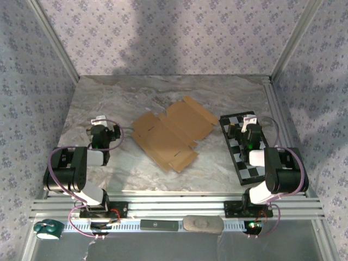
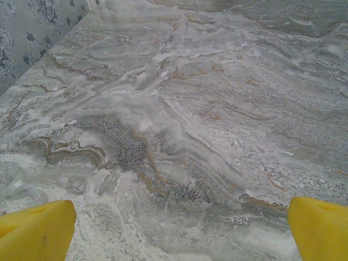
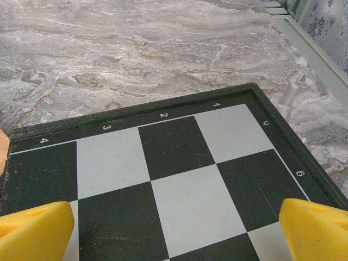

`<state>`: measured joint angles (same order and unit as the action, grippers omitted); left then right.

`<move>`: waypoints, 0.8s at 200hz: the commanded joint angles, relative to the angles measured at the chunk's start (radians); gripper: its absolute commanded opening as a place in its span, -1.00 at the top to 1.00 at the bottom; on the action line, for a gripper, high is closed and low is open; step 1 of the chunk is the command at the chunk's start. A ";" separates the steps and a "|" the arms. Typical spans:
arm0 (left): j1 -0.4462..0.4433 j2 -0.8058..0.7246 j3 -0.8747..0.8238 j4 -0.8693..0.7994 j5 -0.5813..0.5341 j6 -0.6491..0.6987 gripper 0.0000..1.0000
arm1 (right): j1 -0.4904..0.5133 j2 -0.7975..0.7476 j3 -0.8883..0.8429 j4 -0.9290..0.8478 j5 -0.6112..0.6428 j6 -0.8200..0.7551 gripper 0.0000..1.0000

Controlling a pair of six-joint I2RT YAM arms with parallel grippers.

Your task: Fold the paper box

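Tan paper box (image 1: 168,133) seemingly touches board (image 3: 174,179) numbered 1-4.

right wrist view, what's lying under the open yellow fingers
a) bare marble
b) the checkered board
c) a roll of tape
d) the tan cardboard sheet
b: the right gripper hangs open over the black-and-white checkered board, and the marble table begins beyond the board's far edge.

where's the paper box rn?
Top view: the paper box lies flat and unfolded at the middle of the table, just left of the checkered board.
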<state>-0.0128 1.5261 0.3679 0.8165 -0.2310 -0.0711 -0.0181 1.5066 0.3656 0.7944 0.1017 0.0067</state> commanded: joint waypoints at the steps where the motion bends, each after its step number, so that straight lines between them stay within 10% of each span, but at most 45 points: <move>1: 0.006 0.007 0.023 0.041 0.017 0.011 -1.00 | 0.000 0.012 0.020 0.021 0.023 -0.016 -0.98; 53: -0.009 -0.045 0.035 -0.017 -0.033 0.012 -1.00 | 0.020 -0.063 0.068 -0.111 0.123 -0.007 -0.98; 80: -0.087 -0.161 0.149 -0.265 -0.255 0.029 -1.00 | 0.025 -0.220 0.224 -0.386 0.262 0.087 -0.98; 100: -0.078 -0.215 0.386 -0.687 -0.444 -0.345 -1.00 | 0.041 -0.288 0.465 -0.586 0.350 0.212 -0.98; 124: 0.031 -0.122 0.783 -1.380 -0.135 -0.820 -0.99 | -0.020 -0.160 0.951 -1.357 0.363 0.795 -0.97; 140: 0.025 -0.055 0.893 -1.453 0.082 -0.858 -0.91 | -0.076 -0.101 1.027 -1.251 0.091 0.678 -0.73; 160: -0.077 -0.083 0.871 -1.484 0.236 -0.946 -0.79 | 0.022 -0.079 1.111 -1.256 0.142 0.581 -0.70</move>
<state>0.0174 1.4246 1.2705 -0.3187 -0.2771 -0.7746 -0.0715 1.3628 1.4208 -0.2039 0.3023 0.5556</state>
